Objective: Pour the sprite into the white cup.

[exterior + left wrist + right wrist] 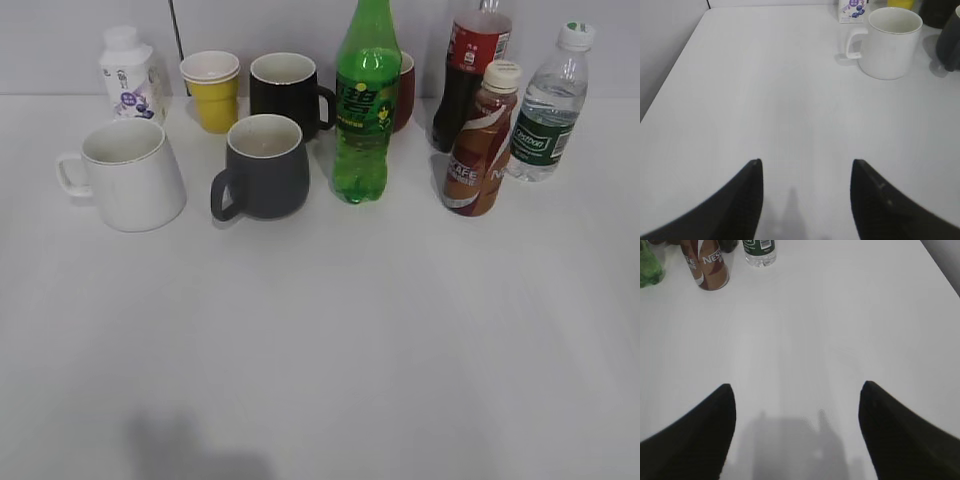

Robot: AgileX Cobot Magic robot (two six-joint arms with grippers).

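Bare white tabletop [330, 350] is filling the near half of the exterior view, matte, with a soft grey shadow sitting at the near-left edge. No arm is showing in that view. Left gripper [805, 167] is hanging over bare table with its dark jaws spread wide, nothing between them. Right gripper [797, 390] is doing the same on its side, jaws wide, gripping nothing, its shadow falling on the surface below. All objects are standing upright in a cluster along the far side, against a plain pale grey wall [60, 40]. Sprite [367, 100] is standing just right of centre, cap on as far as the frame shows, top cut off by the picture edge. White cup [128, 175] is sitting far left, handle pointing left, well apart from the sprite, with a dark grey mug [263, 167] sitting between them. Behind are standing a small white bottle [130, 75], a yellow cup [213, 90] and a black mug [288, 95]. Right of the sprite: a cola bottle [468, 75], a brown coffee bottle [482, 140] and a clear water bottle [550, 105]. Left table edge is showing in the left wrist view, meeting grey wall.
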